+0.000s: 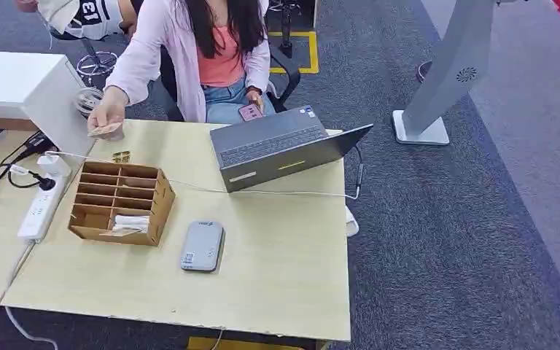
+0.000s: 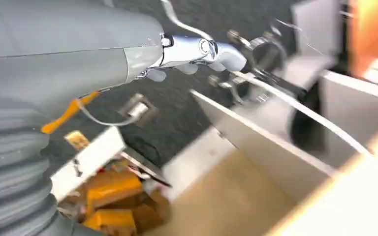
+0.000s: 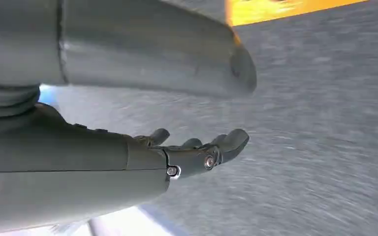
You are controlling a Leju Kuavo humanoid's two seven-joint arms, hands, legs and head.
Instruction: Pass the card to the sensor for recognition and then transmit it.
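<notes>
Right hand (image 3: pixel 197 152) hangs over grey carpet, fingers loosely apart, holding nothing. Left hand (image 2: pixel 197 54) extends beside the desk; whether its fingers are apart or together cannot be told. Something white lies in the wooden organizer (image 1: pixel 120 203), beside the grey sensor (image 1: pixel 202 246).

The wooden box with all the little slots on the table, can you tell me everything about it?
The wooden box is a light brown organiser that looks like thin plywood or cardboard, split by dividers into rows of small open compartments. It sits flat on the pale wooden table, left of the grey sensor and in front of the open laptop. Most slots look empty; one near the front holds something white. A thin white cable runs behind it. Nobody touches it.
</notes>
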